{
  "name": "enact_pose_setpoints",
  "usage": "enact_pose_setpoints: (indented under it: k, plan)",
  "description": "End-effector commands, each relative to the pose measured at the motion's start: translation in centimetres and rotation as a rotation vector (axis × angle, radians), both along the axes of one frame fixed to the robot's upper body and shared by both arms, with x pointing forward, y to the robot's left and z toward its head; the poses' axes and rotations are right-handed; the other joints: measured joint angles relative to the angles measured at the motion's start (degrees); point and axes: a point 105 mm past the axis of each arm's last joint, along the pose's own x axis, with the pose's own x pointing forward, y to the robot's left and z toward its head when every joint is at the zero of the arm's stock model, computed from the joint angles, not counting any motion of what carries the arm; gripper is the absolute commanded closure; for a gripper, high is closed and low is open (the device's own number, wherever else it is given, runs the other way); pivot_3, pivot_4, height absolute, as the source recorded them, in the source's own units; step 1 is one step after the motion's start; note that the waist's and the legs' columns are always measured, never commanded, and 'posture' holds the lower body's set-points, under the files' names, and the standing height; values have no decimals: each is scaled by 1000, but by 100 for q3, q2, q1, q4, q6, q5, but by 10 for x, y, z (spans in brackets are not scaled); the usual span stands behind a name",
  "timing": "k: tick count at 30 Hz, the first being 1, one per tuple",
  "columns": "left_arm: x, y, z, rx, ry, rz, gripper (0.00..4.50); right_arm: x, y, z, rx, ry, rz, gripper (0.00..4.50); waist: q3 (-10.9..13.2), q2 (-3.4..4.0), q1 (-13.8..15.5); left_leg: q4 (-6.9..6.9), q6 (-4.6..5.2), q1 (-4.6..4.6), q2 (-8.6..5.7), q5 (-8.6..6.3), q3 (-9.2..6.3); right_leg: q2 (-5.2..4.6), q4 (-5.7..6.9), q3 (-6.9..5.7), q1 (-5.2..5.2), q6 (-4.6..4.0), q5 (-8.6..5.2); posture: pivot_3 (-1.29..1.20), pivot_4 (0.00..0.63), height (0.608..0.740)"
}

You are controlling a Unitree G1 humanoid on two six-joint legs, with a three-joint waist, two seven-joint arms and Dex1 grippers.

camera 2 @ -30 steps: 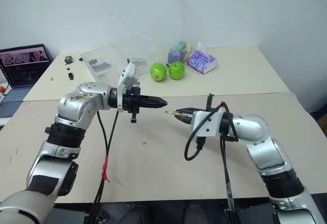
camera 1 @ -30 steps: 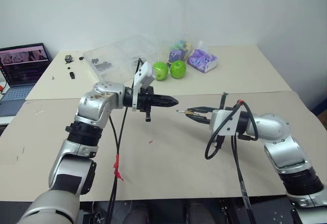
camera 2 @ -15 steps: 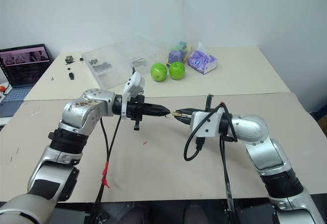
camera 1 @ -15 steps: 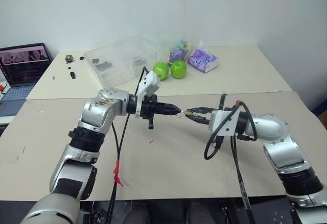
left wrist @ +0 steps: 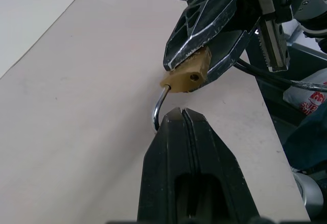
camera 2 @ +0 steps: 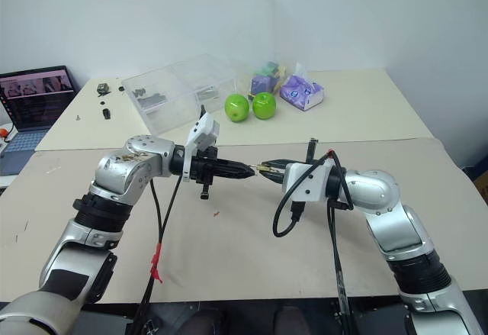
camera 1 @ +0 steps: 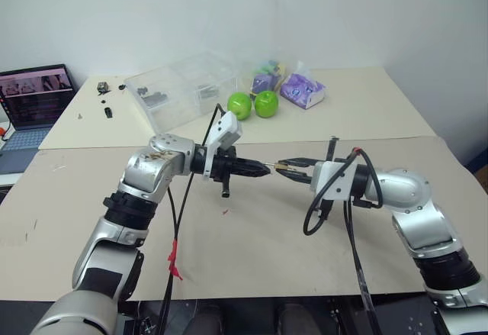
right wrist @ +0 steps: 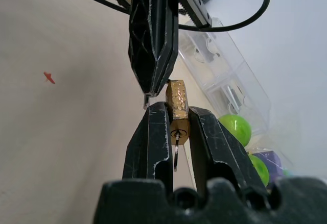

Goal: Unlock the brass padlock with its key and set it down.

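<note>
A: What about the left gripper [left wrist: 176,113]?
B: Fingers pressed together, tip at the padlock's [left wrist: 187,74] thin shackle [left wrist: 159,106].
A: And the padlock?
B: Above the table's [camera 1: 252,251] middle, pinched in the right gripper [right wrist: 177,113], key [right wrist: 175,152] hanging.

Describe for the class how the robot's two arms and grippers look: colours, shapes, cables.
Both arms are rounded silver-grey segments with black joints and white wrist blocks. The left gripper and right gripper each have two tapered black fingers. Black cables loop beside both arms; the left one carries red tape.
</note>
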Motion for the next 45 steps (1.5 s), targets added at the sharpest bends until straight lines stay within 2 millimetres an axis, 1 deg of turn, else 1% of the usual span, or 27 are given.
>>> enact_pose_setpoints:
  k: [1,7,21,24,27,31,33,34,36,38,40,41,43,44,45]
  plan:
    - [1,1,5,-2,-36,2,4462,-3,4,24,51,-58,15,4379,0,0,2,0,0,0,0,0,0,0,0,0,0,0,0,0,150,740]
    - [1,2,5,-2,-40,2,4462,-5,6,27,56,-53,16,4379,0,0,30,0,0,0,-1,0,0,0,-1,0,0,0,0,0,150,740]
    - [5,4,5,-4,-45,16,4462,-9,9,24,58,-37,19,4379,0,0,96,0,0,0,-1,0,0,0,0,-1,-1,0,0,0,150,740]
    - [5,5,5,1,-44,17,4462,-8,7,22,52,-32,12,4379,0,0,96,0,0,0,-1,0,0,0,0,-1,-1,0,0,0,150,740]
    - [6,12,3,16,-43,33,4462,-7,-2,19,38,-24,-6,4379,0,0,96,0,0,0,0,0,0,0,0,-1,-1,0,0,0,150,740]
    - [9,26,-2,47,-39,68,4462,-4,-15,18,11,-23,-34,4379,0,0,95,0,0,0,-2,0,1,-1,-1,0,-1,0,0,0,150,740]
    - [9,31,-2,43,-18,86,3972,-2,-19,19,4,-28,-46,4379,0,0,96,-2,0,0,-1,0,1,-1,-2,0,-1,0,0,0,150,740]
    - [9,33,-2,42,-12,89,3884,0,-20,20,3,-30,-50,4379,0,0,96,-2,0,0,0,0,1,-1,-2,-1,-1,0,0,0,150,740]
    - [8,35,-2,43,-10,91,3053,2,-22,22,9,-35,-58,4379,0,0,99,-2,0,0,-1,0,1,-1,-1,-1,-1,0,0,0,150,740]
    - [7,37,0,38,-12,97,2403,4,-22,23,14,-37,-60,4379,0,0,91,-2,1,0,0,0,2,-1,-1,-1,-1,0,0,0,150,740]
    - [7,41,4,28,-17,106,1649,4,-19,23,15,-29,-51,4379,0,0,80,-3,1,0,0,0,3,-1,-1,0,-2,0,0,0,150,740]
    - [7,42,7,23,-22,108,1388,4,-18,22,16,-25,-44,4379,0,0,79,-4,1,0,1,0,3,-1,-1,0,-2,0,0,0,150,740]
    - [5,45,11,20,-36,111,689,4,-15,22,18,-18,-35,4379,0,0,91,-5,1,0,2,0,1,0,-1,-1,-3,0,0,0,150,740]
    - [5,48,12,22,-50,115,252,4,-14,21,21,-10,-29,4379,0,0,92,-6,1,0,2,0,0,0,-1,-1,-3,0,0,0,150,740]
    - [5,50,14,28,-71,123,120,4,-12,21,23,1,-23,4379,0,0,94,-6,0,0,2,0,0,0,-1,-1,-3,0,0,0,150,740]
